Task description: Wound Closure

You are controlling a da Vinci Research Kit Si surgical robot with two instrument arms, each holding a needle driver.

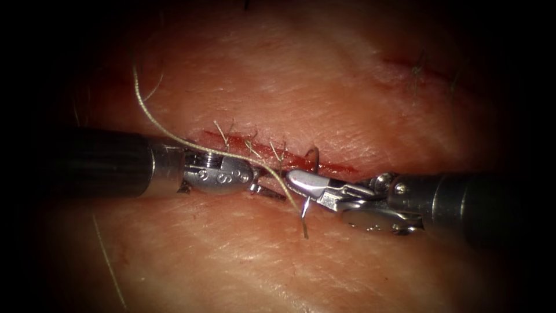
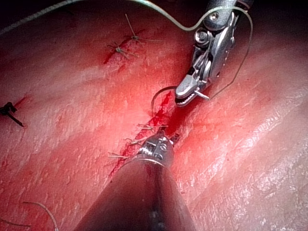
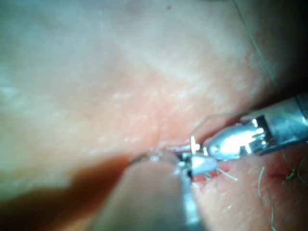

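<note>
Nearest to us, the left pincer [image 1: 272, 193] lies low on its dark shaft, reaching in from the endoscope view's left with its tip against the near lip of the cut [image 1: 289, 157]; whether it grips anything there we cannot tell. Beneath everything spreads the tissue [image 1: 324, 87], pale pink and creased, with the cut running across it between the two tools. The right pincer [image 1: 298, 181] comes in from the right and meets the other almost tip to tip, just beside the cut's right-hand part. We see it clamped narrow on the needle [image 1: 313, 150], close to one end of the curve. The rest of the needle arches up and over to the cut's edge, and we cannot make out how far that far end sits in the tissue. The thread [image 1: 174, 136] sweeps down from the upper left, crosses over the left pincer's wrist and trails between the two tips onto the near tissue. Red fluid [image 1: 339, 168] lines the cut. Short cut ends of thread [image 1: 220, 130] stand up along its left part
</note>
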